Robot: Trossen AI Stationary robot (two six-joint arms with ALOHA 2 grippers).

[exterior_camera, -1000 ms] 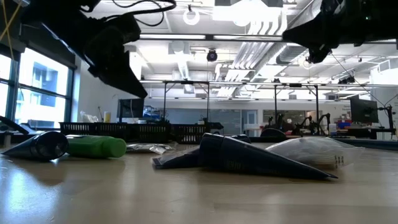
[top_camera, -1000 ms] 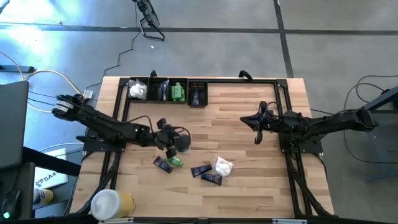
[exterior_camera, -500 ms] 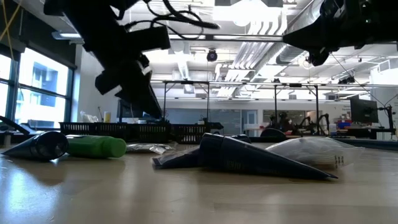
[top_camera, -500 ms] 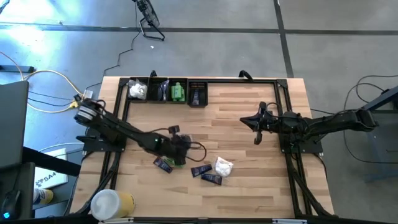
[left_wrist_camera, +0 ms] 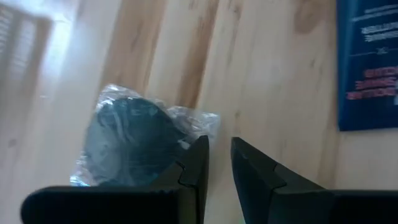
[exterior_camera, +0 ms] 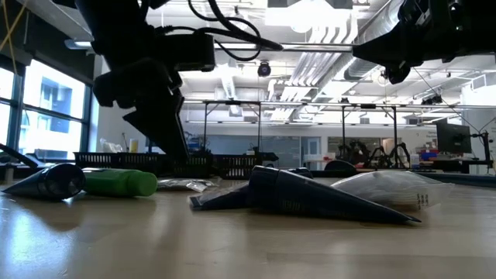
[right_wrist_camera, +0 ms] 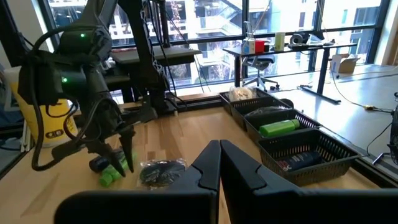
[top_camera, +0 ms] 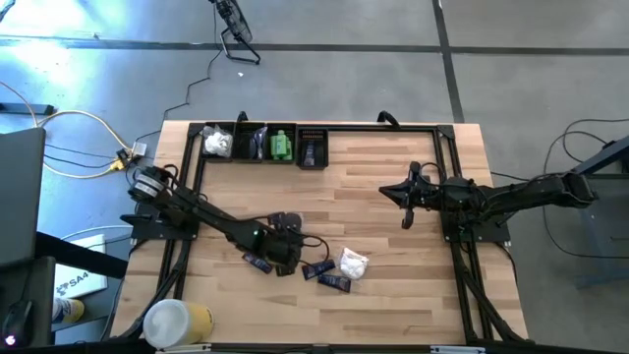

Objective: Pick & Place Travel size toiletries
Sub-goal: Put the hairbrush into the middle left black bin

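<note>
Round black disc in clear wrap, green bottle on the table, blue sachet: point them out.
Round black disc (left_wrist_camera: 127,140): left wrist view, disc's middle.
Green bottle (exterior_camera: 120,183): low view, mid-body.
Blue sachet (left_wrist_camera: 367,62): left wrist view, printed face.

Two dark jointed arms; black looping cables; tapered black fingers (left_wrist_camera: 252,177).

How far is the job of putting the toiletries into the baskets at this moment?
Done: the baskets at the table's far edge already hold a white packet, a green bottle and a dark item. In hand: nothing yet; the left end effector is low over the loose pile, near a wrapped black disc. Left: sachets, a white packet, a green bottle. The right end effector waits, shut.
</note>
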